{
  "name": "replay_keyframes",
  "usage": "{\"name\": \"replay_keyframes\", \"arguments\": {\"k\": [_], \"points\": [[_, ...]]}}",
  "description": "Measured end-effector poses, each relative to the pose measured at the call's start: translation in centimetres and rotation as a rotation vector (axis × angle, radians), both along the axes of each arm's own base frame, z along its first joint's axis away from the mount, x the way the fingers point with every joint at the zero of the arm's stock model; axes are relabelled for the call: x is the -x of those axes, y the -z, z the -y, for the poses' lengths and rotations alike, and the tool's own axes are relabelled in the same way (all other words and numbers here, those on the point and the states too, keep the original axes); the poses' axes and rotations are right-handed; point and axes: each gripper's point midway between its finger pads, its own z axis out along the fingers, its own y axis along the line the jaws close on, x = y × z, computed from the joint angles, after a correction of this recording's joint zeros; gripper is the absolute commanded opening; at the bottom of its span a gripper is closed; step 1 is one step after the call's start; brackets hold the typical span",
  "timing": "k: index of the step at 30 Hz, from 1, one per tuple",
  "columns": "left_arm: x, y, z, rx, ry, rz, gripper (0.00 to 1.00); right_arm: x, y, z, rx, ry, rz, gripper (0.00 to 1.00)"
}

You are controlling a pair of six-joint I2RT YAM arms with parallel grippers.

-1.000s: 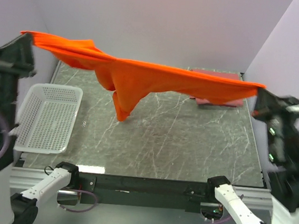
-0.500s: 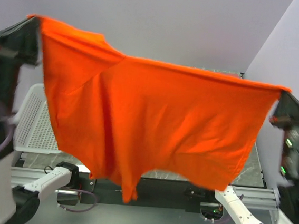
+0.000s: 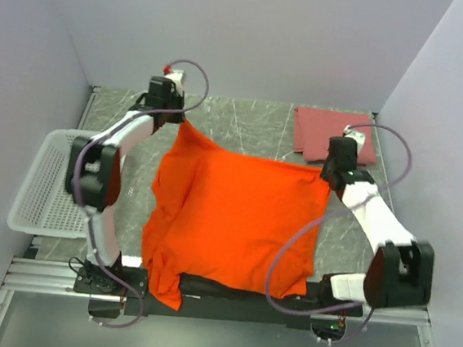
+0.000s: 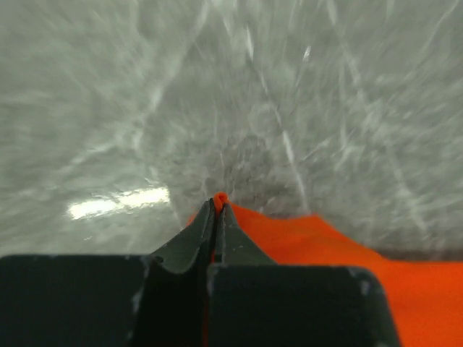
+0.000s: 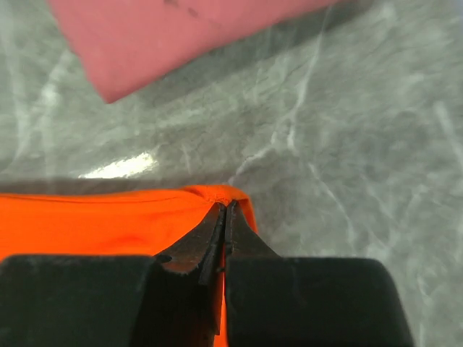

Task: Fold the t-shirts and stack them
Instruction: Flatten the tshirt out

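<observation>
left pincer (image 4: 217, 207), right pincer (image 5: 224, 212), gripping orange t-shirt (image 3: 235, 219)

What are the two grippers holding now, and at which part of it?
Both hold the orange t-shirt: the left gripper pinches its far left corner, the right gripper its far right corner.

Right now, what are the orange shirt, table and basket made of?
Orange t-shirt: soft matte cloth; it wrinkles and drapes over the near edge. Table: grey, white-veined, slightly shiny, like marble, perhaps only printed. Basket: white plastic, probably; a stiff mesh of small holes.
</observation>
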Motion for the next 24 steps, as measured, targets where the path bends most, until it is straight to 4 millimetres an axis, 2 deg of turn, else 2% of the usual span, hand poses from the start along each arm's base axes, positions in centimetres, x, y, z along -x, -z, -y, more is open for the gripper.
{"name": "replay_keyframes", "arguments": {"k": [1, 3, 6, 9, 14, 24], "points": [[-0.6, 3.0, 0.6, -0.001, 0.022, -0.060, 0.00, -0.1, 2.1, 0.0, -0.002, -0.004, -0.059, 0.00], [-1.6, 6.4, 1.3, 0.003, 0.046, -0.130, 0.01, -1.0, 4.9, -0.2, -0.006, -0.010, -0.126, 0.00], [-3.3, 8.5, 2.1, 0.017, 0.066, -0.157, 0.00, -2.4, 7.4, -0.3, -0.001, -0.008, -0.189, 0.00], [-4.3, 8.1, 2.7, 0.036, 0.077, -0.139, 0.01, -3.6, 7.8, -0.4, 0.000, -0.012, -0.193, 0.00], [-5.3, 6.3, 3.1, 0.058, 0.081, -0.091, 0.01, -5.3, 6.1, -0.6, 0.001, -0.019, -0.136, 0.00], [-6.3, 5.9, 2.3, 0.057, 0.010, -0.074, 0.00, -7.4, 4.7, 0.5, 0.017, -0.007, -0.102, 0.00]]}}
